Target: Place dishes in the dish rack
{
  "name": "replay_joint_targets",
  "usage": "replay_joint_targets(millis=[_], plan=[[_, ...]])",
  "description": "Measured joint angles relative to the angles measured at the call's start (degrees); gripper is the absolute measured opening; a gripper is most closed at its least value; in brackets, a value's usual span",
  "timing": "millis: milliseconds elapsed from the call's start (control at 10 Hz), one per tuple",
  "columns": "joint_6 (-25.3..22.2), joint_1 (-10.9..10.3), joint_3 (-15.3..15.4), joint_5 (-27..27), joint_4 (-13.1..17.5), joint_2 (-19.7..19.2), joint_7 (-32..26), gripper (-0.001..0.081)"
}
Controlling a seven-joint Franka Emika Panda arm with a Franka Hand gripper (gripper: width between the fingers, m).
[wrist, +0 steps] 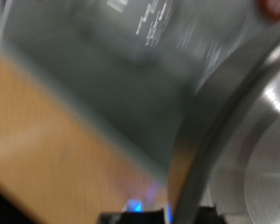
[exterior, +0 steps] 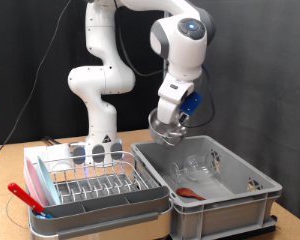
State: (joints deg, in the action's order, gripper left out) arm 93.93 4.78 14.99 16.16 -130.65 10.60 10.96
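Observation:
My gripper (exterior: 174, 117) is shut on the rim of the shiny steel bowl (exterior: 166, 130) and holds it tilted in the air, above the back-left corner of the grey crate (exterior: 255, 190). In the blurred wrist view the bowl's rim (wrist: 257, 131) fills one side. The wire dish rack (exterior: 90, 180) on its grey tray sits at the exterior view's left. Clear glass cups (exterior: 82, 153) seem to stand at the rack's back. More clear glass cups (exterior: 197, 166) lie inside the crate.
A red utensil (exterior: 187, 193) lies in the crate. A red-handled tool (exterior: 25, 196) rests on the rack's left edge. The robot's base (exterior: 100, 130) stands behind the rack. The wooden table (exterior: 10, 165) shows at the left; the crate wall (wrist: 112, 65) shows in the wrist view.

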Motion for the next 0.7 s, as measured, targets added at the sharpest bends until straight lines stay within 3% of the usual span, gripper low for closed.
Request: replay_joint_targets(millis=[200,300,400,500,600,700], plan=[[-11.94,0.25,-1.86,-4.61,2.56,0.60,-10.17,0.0027],[-15.68,0.66,-3.00,-6.23,3.58,0.79,-13.81,0.0027],[-16.89,1.36,-4.13,-7.34,3.85,1.30,-15.72,0.0027],[-15.21,2.37,-5.18,-8.22,3.25,2.24,-15.57,0.0027],[-12.18,3.34,-5.45,-8.38,0.80,5.00,-14.80,0.0027],[-13.72,3.22,-5.29,-8.37,1.07,4.57,-15.61,0.0027]])
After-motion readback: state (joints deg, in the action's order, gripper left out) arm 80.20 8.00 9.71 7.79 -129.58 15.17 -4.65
